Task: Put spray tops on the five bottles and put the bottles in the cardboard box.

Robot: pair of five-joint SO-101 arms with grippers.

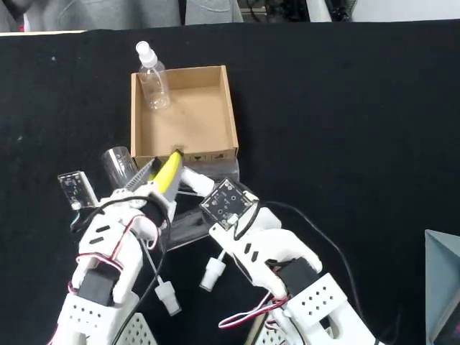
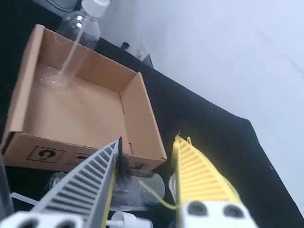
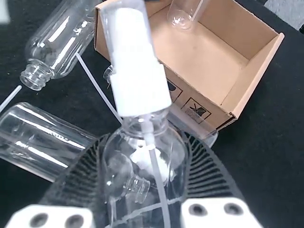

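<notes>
A black tabletop (image 1: 359,108) carries an open cardboard box (image 1: 190,122), seen from above, with two robot arms on its near side. One finished bottle (image 1: 154,83), clear with a white spray top, stands tilted in the box's far left corner, its head leaning out over the rim. The left pincer (image 1: 154,175), one finger grey and one yellow, hangs just outside the box's near wall with its fingers spread and nothing between them. The right pincer (image 3: 145,156), black, sits just beside that same near wall towards the box's right corner, clenched around the gripped bottle (image 3: 137,142), a clear bottle whose white spray top (image 3: 135,71) points towards the box. Three uncapped bottles lie on the tabletop outside the box: one by its near left corner, one along its near wall, and one between the arms. Two loose spray tops, one (image 1: 212,273) between the arms and one (image 1: 167,296) beside the left arm, lie well apart from the box on its near side.
</notes>
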